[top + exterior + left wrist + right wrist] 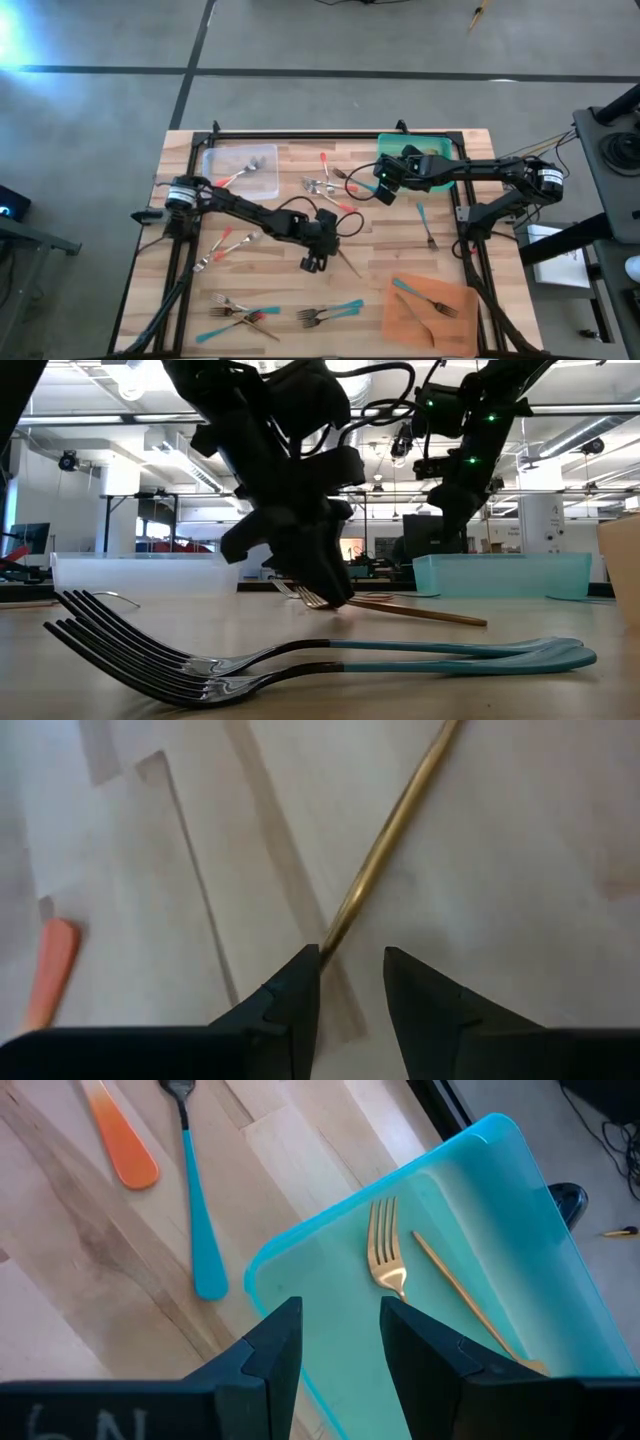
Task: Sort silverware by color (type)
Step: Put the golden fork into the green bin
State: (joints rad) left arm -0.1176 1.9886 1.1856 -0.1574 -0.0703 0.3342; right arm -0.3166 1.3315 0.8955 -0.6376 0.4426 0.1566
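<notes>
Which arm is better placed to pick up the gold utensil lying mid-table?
Left. Its tool is down at the table with the gold utensil running up to its open fingertips. The right tool hangs open and empty at the green tray, which already holds a gold fork.

Your wooden table (300, 290) carries clear tray (242, 170) beyond left gripper (313, 264); green tray (420, 160) under right gripper (383, 192); orange tray (432, 312) well apart from both; gold utensil (347, 262) just beside left gripper; teal-handled forks (330, 313) nearer front edge; pink-handled pieces (225, 245) alongside left arm.
</notes>
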